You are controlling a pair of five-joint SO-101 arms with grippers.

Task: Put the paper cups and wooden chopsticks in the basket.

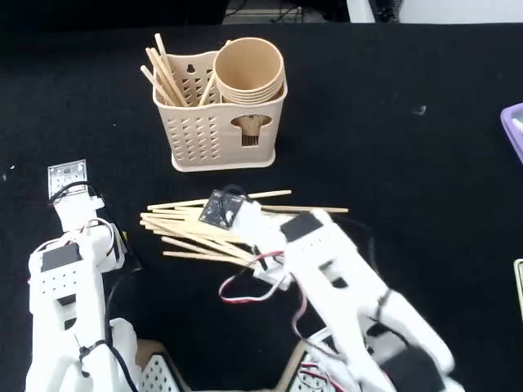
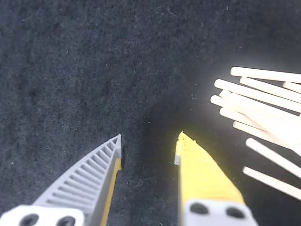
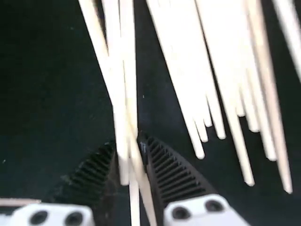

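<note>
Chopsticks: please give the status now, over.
Left gripper open over bare cloth. Right gripper shut on a few chopsticks from the table pile. Cups already in basket. Nothing blocks the basket.

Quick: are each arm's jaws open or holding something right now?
Left gripper: open, holding nothing.
Right gripper: closed on wooden chopsticks.

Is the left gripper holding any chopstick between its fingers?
No, the left gripper is open over the bare black cloth, and the chopsticks lie apart from it, off to one side.
</note>
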